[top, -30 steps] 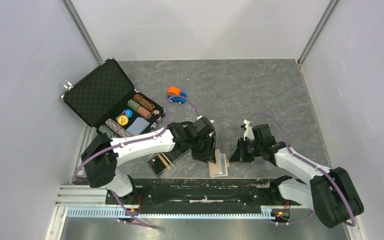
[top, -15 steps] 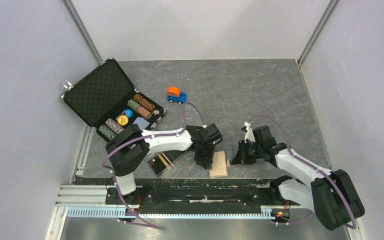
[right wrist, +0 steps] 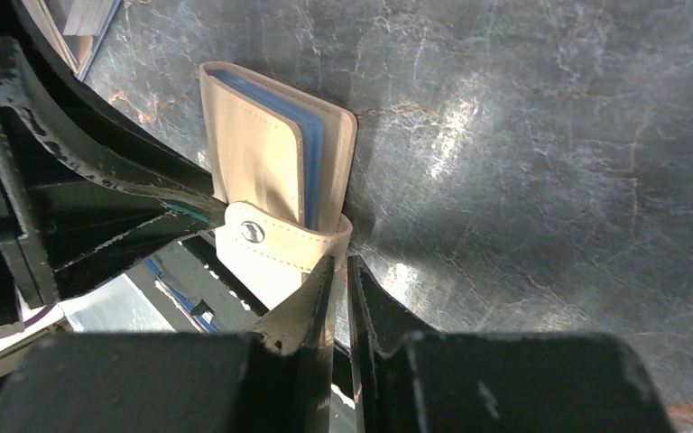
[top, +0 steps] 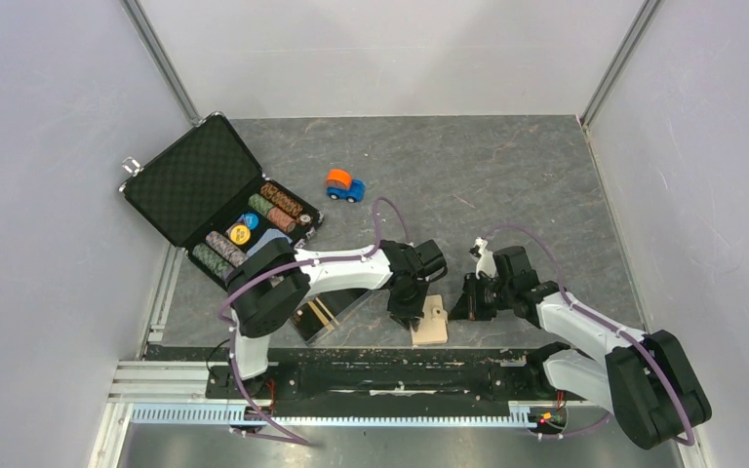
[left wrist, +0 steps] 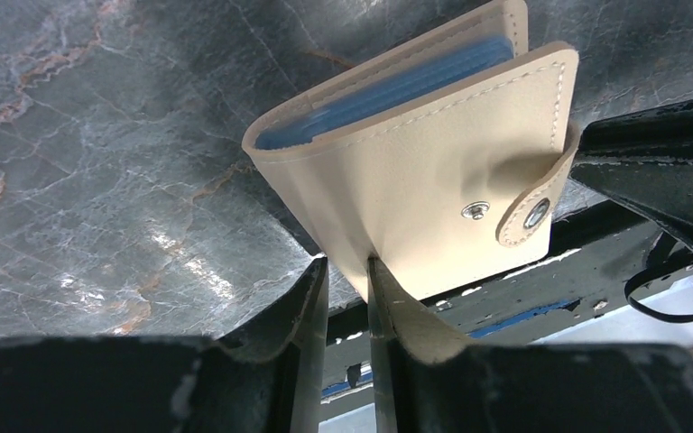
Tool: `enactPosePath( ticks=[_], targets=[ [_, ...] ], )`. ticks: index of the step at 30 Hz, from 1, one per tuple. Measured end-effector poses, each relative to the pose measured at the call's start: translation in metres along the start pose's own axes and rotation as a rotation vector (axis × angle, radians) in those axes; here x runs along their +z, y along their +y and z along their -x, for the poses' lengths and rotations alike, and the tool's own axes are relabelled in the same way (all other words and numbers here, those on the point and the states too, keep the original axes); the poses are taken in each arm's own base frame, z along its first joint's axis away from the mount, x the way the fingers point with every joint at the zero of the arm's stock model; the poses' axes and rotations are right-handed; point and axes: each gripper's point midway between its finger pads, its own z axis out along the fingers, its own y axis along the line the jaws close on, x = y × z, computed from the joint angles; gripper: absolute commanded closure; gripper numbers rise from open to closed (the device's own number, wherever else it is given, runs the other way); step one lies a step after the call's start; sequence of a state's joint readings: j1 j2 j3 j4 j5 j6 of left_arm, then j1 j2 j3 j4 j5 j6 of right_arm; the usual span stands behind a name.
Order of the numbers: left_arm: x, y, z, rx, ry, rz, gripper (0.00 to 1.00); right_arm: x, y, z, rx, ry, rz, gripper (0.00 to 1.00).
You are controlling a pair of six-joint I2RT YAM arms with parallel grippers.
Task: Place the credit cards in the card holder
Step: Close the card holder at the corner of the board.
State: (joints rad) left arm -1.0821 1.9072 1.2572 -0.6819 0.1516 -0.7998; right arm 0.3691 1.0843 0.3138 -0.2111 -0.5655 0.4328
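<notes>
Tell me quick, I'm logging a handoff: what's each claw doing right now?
Left claw: part open at the card holder's folded edge.
Right claw: nearly closed at its snap tab; whether it grips cannot be told.

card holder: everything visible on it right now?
The card holder is a beige leather-look bifold with pale stitching, folded almost shut, a blue card edge showing inside. Its snap tab wraps round the open side, unfastened beside the stud. It rests on the dark table: the left claw is part open at its folded edge, and the right claw seems to pinch the tab end.
</notes>
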Motion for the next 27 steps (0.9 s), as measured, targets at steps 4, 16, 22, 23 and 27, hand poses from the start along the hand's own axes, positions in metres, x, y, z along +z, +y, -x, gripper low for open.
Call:
enactPosePath(
  ticks=[4,16,22,23,27],
  targets=[
    [0.0,0.0,0.0,0.006,0.004,0.023,0.71,0.0,0.004,0.004,-0.012,-0.012,0.02,0.88],
    [-0.001,0.0,0.001,0.054,0.017,0.073,0.68,0.0,0.021,0.01,-0.06,-0.044,0.121,0.87],
    [-0.003,0.003,0.002,0.099,0.027,0.102,0.54,0.003,0.018,0.001,-0.052,-0.034,0.136,0.87],
    [-0.003,0.003,0.002,0.105,0.026,0.107,0.51,0.004,0.017,0.0,-0.047,-0.031,0.137,0.87],
    [-0.004,0.004,0.004,0.117,0.018,0.107,0.46,0.007,0.015,-0.003,-0.035,-0.033,0.144,0.87]
  ],
)
